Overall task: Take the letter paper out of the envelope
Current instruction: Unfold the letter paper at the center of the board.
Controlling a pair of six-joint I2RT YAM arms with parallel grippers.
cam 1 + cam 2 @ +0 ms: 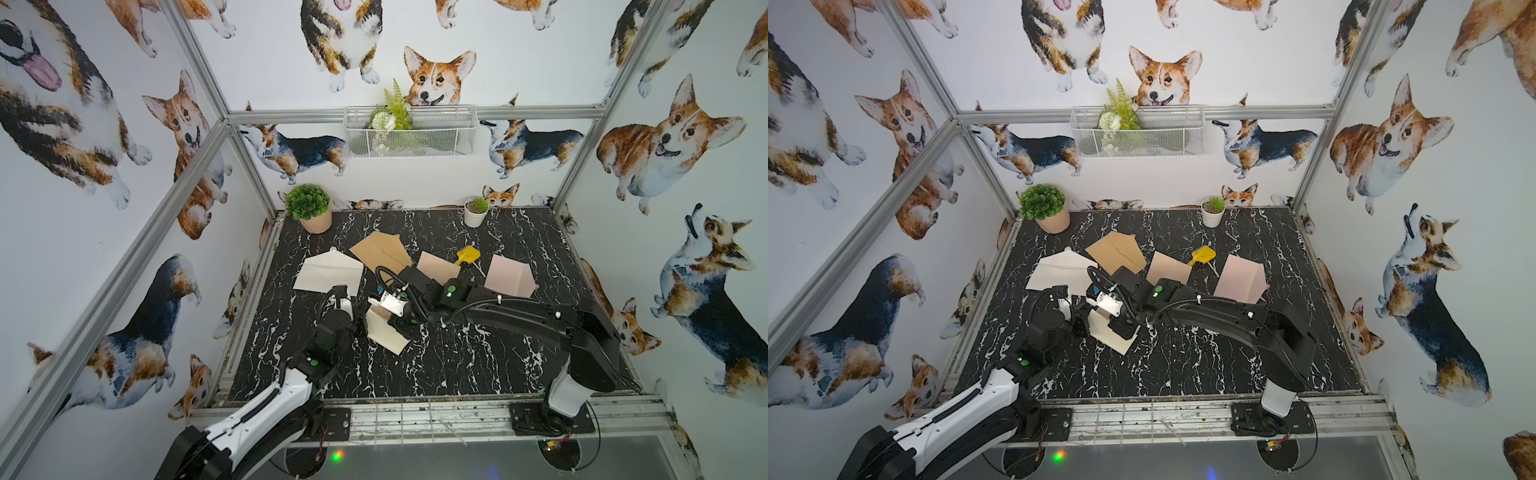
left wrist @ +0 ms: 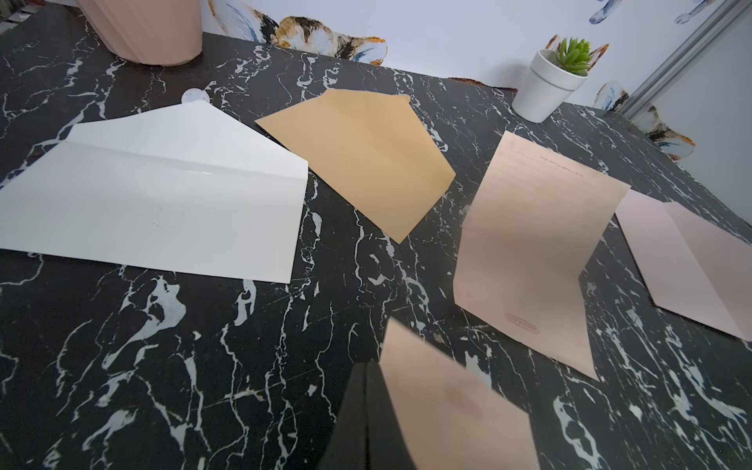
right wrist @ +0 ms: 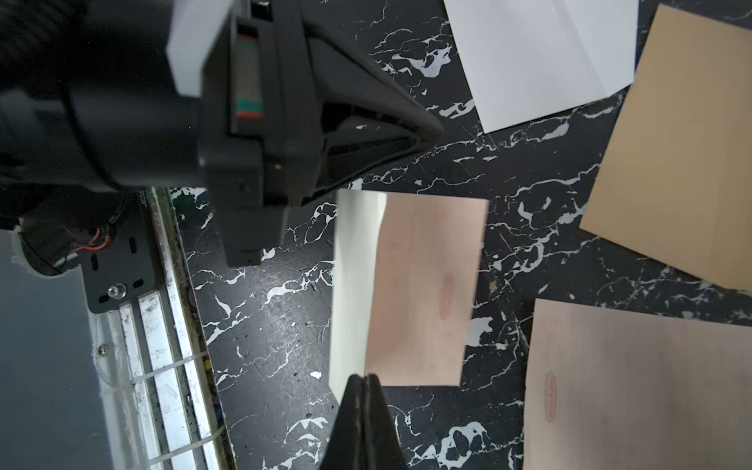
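Observation:
A pink letter paper (image 3: 423,285) with faint red marks hangs above the table, blurred and close in the left wrist view (image 2: 447,407). A cream envelope (image 1: 386,336) shows beside it as a pale strip (image 3: 354,285). My right gripper (image 3: 363,378) is shut on the sheet's near edge, where pink meets cream; in a top view it (image 1: 397,326) sits over the envelope. My left gripper (image 2: 368,366) is shut with nothing in its seam. The paper passes along its outer side. Its tip (image 3: 431,130) stands apart from the sheet's far edge.
On the black marble table (image 1: 457,365) lie a white envelope (image 1: 328,272), a brown envelope (image 1: 380,249), a lined pink sheet (image 1: 436,268) and a pink envelope (image 1: 509,276). A yellow tool (image 1: 467,254) and two potted plants (image 1: 316,220) (image 1: 476,216) stand farther back.

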